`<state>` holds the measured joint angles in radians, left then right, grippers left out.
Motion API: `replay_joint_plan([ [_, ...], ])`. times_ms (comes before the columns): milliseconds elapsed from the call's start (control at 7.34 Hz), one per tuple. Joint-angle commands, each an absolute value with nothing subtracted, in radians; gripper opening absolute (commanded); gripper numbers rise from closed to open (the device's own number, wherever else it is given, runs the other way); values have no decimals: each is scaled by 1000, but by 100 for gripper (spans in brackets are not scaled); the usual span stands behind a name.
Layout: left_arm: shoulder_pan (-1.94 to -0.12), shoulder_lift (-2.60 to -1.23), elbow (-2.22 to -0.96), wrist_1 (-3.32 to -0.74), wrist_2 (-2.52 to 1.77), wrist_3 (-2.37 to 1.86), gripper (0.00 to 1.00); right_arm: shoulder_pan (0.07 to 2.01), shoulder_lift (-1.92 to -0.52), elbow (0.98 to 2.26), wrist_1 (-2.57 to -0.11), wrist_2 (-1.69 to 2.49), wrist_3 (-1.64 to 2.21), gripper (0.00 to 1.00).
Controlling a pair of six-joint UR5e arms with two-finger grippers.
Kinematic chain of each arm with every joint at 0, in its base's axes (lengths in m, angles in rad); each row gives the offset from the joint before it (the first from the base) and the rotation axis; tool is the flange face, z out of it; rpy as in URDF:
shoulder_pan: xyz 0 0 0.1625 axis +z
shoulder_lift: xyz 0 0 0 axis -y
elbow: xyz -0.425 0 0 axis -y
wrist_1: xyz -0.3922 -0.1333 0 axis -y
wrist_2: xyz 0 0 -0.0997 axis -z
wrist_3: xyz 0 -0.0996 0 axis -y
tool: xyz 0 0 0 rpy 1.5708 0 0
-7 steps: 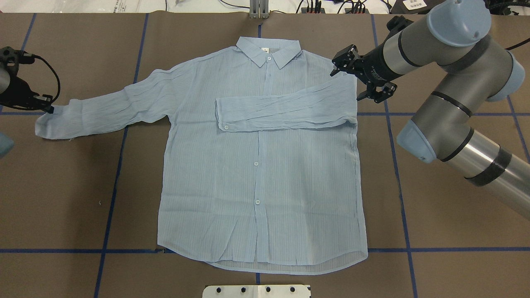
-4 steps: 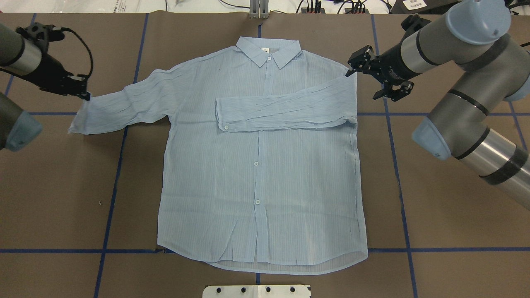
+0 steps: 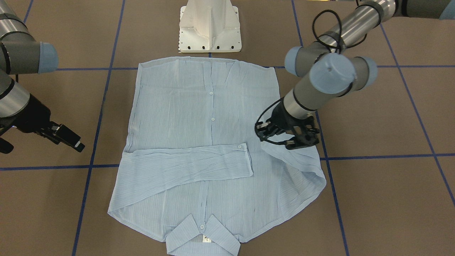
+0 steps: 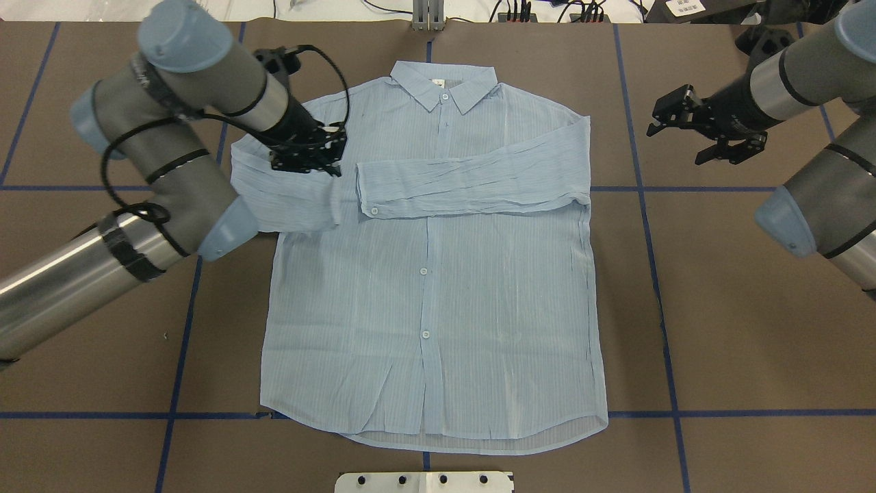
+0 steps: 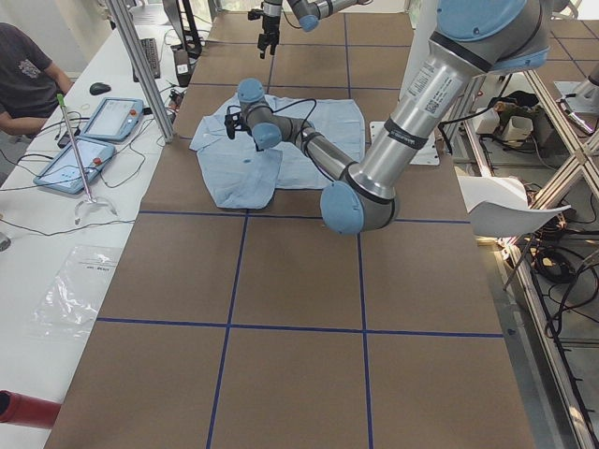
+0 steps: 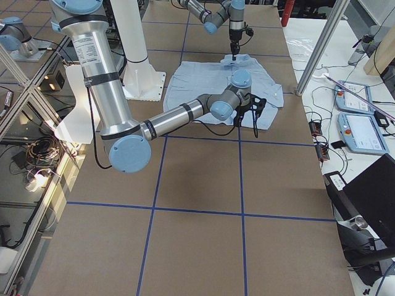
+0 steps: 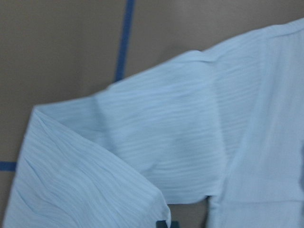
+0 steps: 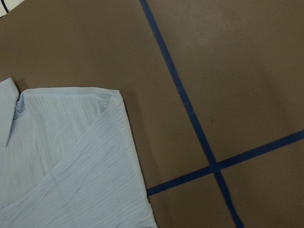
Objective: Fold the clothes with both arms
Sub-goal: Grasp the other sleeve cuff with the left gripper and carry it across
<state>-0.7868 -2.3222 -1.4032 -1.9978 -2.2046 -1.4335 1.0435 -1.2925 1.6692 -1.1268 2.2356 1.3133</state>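
The light blue shirt (image 4: 438,287) lies flat and face up on the brown table, with its collar (image 4: 443,83) at the far side. Its right sleeve (image 4: 472,181) is folded across the chest. My left gripper (image 4: 311,161) is shut on the cuff end of the left sleeve (image 4: 287,198) and holds it over the shirt's left chest, so the sleeve is doubled back on itself. In the front view this gripper (image 3: 284,140) holds the sleeve (image 3: 302,167) just above the shirt. My right gripper (image 4: 684,140) is open and empty, off the shirt to its right.
The white pedestal base (image 3: 209,28) stands at the robot's side of the table, just past the shirt's hem. Blue tape lines (image 4: 650,226) cross the brown table cover. A person (image 5: 28,75) and tablets (image 5: 84,140) are at a side bench beyond the collar end.
My left gripper has carried the left sleeve's cuff from far out on the left in over the shirt's chest. My right gripper has moved away from the shirt to the right.
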Motion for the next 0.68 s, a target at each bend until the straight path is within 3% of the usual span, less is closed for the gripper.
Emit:
replay_joint_plan([
  [0, -717, -2572, -1214, -2022, -2131, -1589, 0, 1057, -1328, 1666, -1126, 2240, 1264, 98],
  [272, -677, -2653, -1081, -2138, -2053, -1655, 0, 1057, -1339, 1666, -1126, 2237, 1264, 98],
  [545, -646, -2672, -1063, -2148, -1991, -1658, 0, 1055, -1339, 1666, -1126, 2237, 1266, 98],
])
